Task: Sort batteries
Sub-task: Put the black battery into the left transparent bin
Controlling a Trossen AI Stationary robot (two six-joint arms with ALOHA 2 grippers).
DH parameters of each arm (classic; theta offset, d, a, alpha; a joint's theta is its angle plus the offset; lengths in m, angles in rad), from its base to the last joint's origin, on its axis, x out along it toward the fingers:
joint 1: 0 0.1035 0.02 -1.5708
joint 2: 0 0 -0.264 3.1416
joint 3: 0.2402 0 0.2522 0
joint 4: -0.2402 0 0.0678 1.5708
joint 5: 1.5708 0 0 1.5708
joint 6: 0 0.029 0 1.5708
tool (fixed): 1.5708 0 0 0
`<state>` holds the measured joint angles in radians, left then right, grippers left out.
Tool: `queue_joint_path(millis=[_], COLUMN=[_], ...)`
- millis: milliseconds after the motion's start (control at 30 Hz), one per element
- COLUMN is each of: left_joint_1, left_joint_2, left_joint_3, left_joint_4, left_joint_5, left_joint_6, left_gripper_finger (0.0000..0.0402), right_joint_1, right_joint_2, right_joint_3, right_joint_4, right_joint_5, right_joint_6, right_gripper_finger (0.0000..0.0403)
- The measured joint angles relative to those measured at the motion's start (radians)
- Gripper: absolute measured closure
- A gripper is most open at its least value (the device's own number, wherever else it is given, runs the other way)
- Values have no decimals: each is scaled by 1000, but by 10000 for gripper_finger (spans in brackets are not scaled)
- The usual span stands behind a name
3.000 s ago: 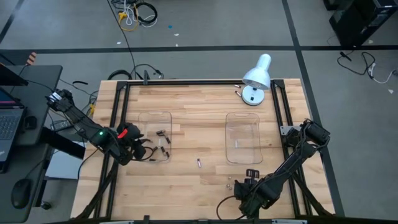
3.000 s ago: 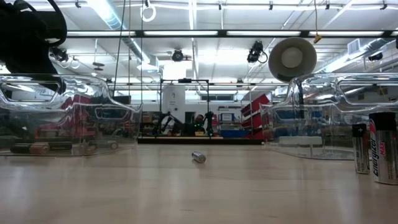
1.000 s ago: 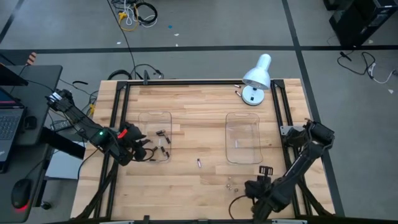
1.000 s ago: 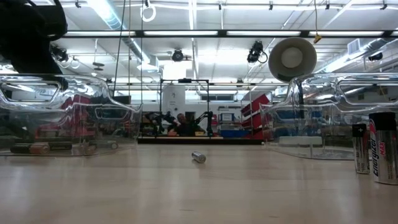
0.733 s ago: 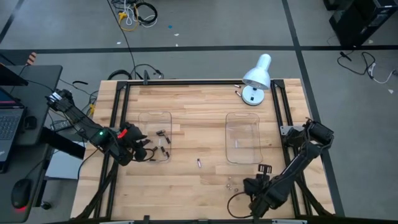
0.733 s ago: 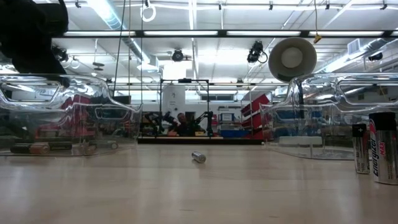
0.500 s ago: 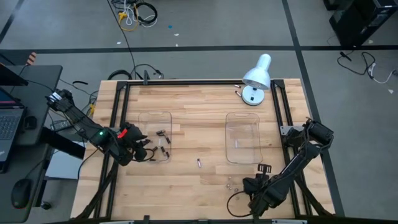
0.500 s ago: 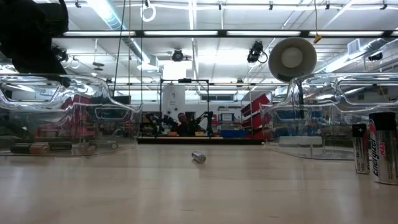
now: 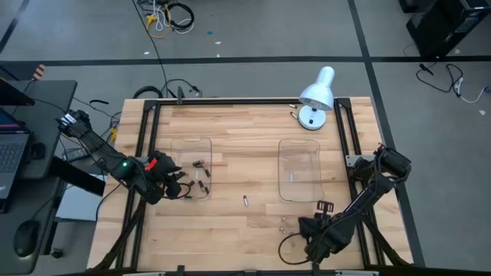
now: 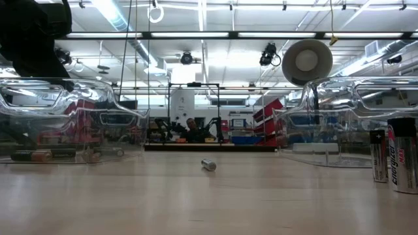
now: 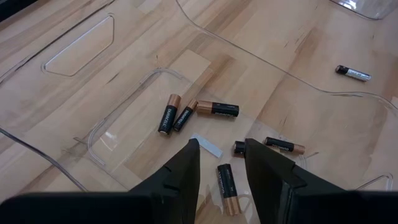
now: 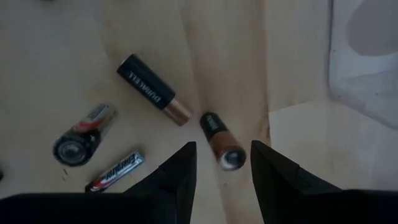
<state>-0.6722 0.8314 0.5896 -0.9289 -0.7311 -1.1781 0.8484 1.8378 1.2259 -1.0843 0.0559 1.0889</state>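
Several dark black-and-copper batteries (image 11: 214, 109) lie in the clear left tray (image 9: 191, 142). My left gripper (image 11: 222, 158) hovers open over the tray's near-left corner (image 9: 175, 186), with one battery (image 11: 225, 186) below its gap. My right gripper (image 12: 222, 163) is open near the table's near edge (image 9: 305, 227), above a loose group: a black-copper battery (image 12: 219, 140) lies between its fingers, another (image 12: 152, 89) and two silver ones (image 12: 84, 137) lie beside it. A single battery (image 9: 245, 201) lies mid-table. The right tray (image 9: 299, 146) looks bare but for a small pale mark.
A white desk lamp (image 9: 316, 96) stands at the far right corner. In the low view two batteries (image 10: 392, 156) stand upright at the right, in front of the right tray. Bare wood lies between the two trays. A laptop sits off the table's left side.
My right gripper has edged toward the table's right, still near the loose group of batteries by the near edge. The left arm and all batteries have stayed in place.
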Motion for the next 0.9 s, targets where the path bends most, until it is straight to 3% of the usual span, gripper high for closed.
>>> queue_joint_path(millis=[367,900], left_joint_1=[0,0], left_joint_2=[0,0], left_joint_3=[0,0], left_joint_4=[1,0], left_joint_5=[-1,-4], left_joint_6=[0,0], left_gripper_finger=[277,277], right_joint_1=[-15,-15], right_joint_2=[-2,-2], right_joint_3=[0,0], right_joint_4=[10,11], right_joint_5=[-5,-24], right_joint_6=[-15,-19], right_gripper_finger=[268,324])
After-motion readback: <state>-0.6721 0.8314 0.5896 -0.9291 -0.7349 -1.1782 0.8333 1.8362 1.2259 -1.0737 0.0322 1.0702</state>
